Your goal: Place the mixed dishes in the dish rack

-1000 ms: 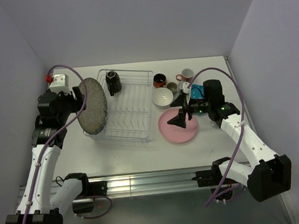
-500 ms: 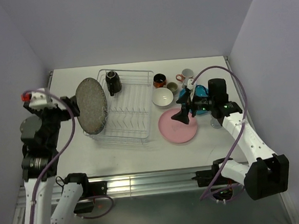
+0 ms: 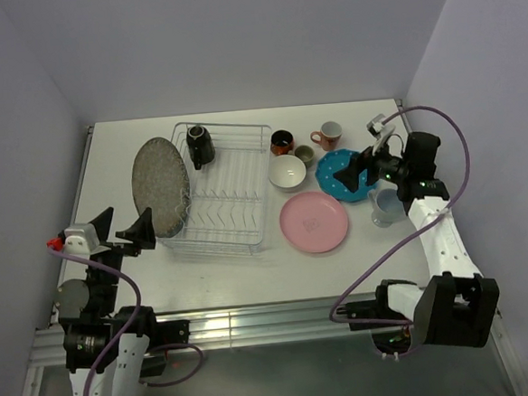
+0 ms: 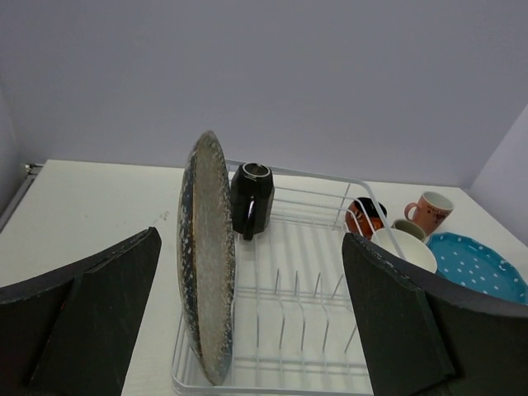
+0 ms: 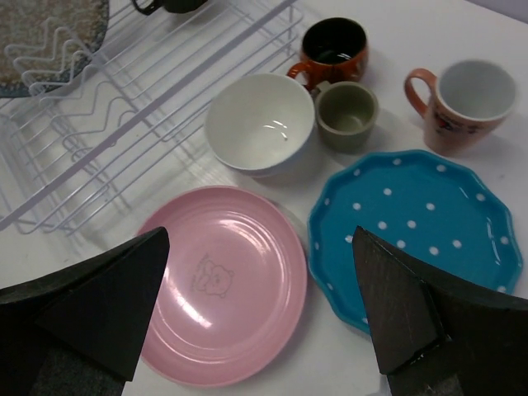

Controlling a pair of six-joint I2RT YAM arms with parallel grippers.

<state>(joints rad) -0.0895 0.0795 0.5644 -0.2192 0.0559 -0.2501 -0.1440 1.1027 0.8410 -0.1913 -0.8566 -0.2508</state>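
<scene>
Drawn back and both gaping empty, the right gripper [image 3: 357, 167] sits nearer than the left gripper [image 3: 124, 224] to the flat pink plate [image 3: 314, 223], at its far right.

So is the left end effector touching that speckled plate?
Apart. Left wrist view: grey speckled plate stands in the dish rack, clear of the spread fingers of the left end effector.

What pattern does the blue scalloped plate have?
The teal scalloped plate has white dots; clearest from the right wrist.

Three plates [image 3: 161, 187] [image 3: 314, 223] [image 3: 346, 173]; one white bowl [image 3: 287, 171]; five mugs [image 3: 200, 145] [image 3: 282, 142] [image 3: 305, 155] [image 3: 329, 135] [image 3: 384, 207]; one wire dish rack [image 3: 238, 209].
</scene>
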